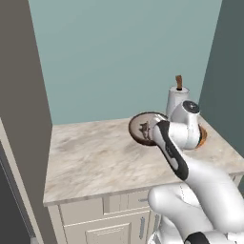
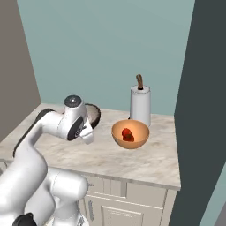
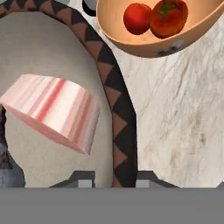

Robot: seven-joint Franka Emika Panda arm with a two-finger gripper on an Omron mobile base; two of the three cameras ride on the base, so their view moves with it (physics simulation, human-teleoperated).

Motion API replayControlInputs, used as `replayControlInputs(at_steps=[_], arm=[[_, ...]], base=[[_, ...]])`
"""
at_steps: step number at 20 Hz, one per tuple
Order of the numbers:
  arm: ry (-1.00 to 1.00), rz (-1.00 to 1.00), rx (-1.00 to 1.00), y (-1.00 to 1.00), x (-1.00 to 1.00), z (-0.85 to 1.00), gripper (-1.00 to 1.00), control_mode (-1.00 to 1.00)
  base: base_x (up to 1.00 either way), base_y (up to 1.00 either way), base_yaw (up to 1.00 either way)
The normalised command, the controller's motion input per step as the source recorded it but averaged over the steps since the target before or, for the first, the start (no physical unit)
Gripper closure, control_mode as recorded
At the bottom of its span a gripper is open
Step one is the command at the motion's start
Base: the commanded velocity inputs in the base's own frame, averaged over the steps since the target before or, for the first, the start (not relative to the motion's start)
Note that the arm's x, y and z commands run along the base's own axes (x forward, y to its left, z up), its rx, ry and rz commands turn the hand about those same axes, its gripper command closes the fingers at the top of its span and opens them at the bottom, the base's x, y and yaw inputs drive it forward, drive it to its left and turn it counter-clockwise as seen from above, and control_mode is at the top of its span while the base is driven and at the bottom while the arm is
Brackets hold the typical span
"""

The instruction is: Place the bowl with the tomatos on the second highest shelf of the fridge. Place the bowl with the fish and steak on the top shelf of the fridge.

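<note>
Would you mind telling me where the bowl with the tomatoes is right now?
The orange bowl with the tomatoes sits on the marble counter, just in front of the paper towel roll and to the right of the dark-rimmed bowl near the gripper.

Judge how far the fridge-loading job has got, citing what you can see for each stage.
Done: nothing; only the orange bowl sits on the counter. In hand: the end effector is closed on the rim of the dark bowl holding the steak. Left: shelve it, then the orange bowl with tomatoes.

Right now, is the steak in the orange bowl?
No. The steak lies in the dark-rimmed bowl; the orange bowl holds tomatoes.
</note>
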Motion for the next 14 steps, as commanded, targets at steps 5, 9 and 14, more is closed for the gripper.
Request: replayControlInputs(at_steps=[5, 9, 14], arm=[[-0.10, 0.00, -0.01, 0.11, -0.89, 1.00, 1.00, -1.00], [0.00, 0.00, -0.13, 0.01, -0.97, 1.00, 1.00, -1.00], [0.08, 0.11, -0.15, 0.00, -0.90, 0.98, 1.00, -1.00]], base=[[0.00, 0.00, 0.00], [0.00, 0.00, 0.00], [0.00, 0.00, 0.00]])
